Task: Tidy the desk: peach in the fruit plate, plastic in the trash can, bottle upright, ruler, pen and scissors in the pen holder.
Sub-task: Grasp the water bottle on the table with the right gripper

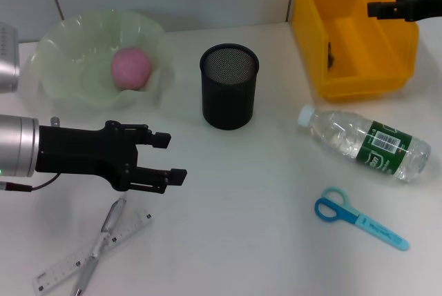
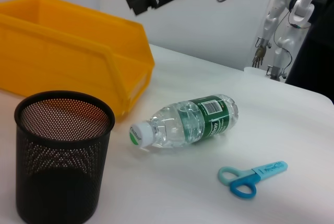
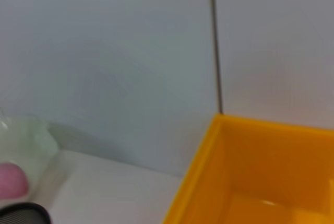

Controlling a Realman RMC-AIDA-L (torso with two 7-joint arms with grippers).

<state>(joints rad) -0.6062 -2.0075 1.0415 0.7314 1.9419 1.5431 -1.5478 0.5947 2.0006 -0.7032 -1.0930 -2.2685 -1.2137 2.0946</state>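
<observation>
Low on the left of the head view, the pen [image 1: 103, 237] lay crossed over the flat ruler [image 1: 76, 260]; both looked light, stiff and thin, best pinched mid-shaft. Just above them, the left gripper [image 1: 169, 159] stood with jaws parted, holding nothing. At upper right, over the yellow bin [image 1: 359, 82], the right gripper [image 1: 376, 9] was open.

No text reads clearly; the bottle [image 1: 366, 144] carries a green label with a barcode, its wording illegible.
</observation>
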